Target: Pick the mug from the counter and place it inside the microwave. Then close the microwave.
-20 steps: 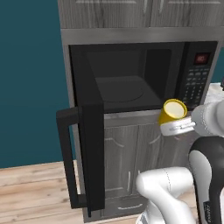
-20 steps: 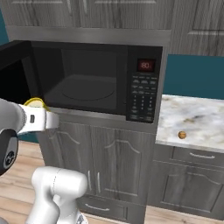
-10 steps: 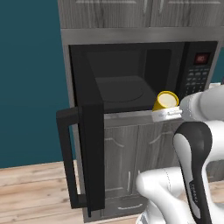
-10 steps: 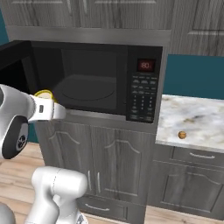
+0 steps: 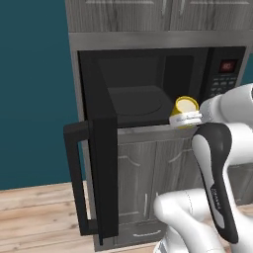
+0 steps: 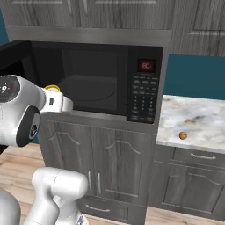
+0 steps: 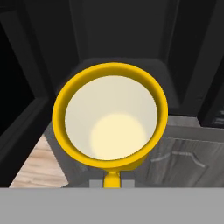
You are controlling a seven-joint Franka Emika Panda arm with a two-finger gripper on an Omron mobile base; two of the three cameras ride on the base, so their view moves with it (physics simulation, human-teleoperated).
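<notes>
The yellow mug (image 5: pixel 187 105) with a cream inside hangs at the lower right of the open front of the black microwave (image 5: pixel 148 94), just above its sill. It is tilted, with its mouth toward the hand camera. My gripper (image 5: pixel 184 118) is shut on the mug. In the hand view I look straight into the mug (image 7: pixel 109 118), its small handle at the bottom, and the dark microwave cavity (image 7: pixel 122 39) lies behind it. From the right base view the mug (image 6: pixel 52 88) peeks over my white wrist, left of the microwave's keypad (image 6: pixel 143 99). The marble counter (image 6: pixel 197 118) lies to the right.
The microwave door (image 5: pixel 101 163) stands swung wide open to the left, its long bar handle (image 5: pixel 74 183) sticking out to the left. A tiny brown lump (image 6: pixel 183 135) sits on the counter. Grey woodgrain cabinets (image 6: pixel 110 167) run below, over a wooden floor (image 5: pixel 34 212).
My arm has carried the mug up and toward the microwave's opening, from in front of the keypad side to just above the sill. The grip has stayed shut.
</notes>
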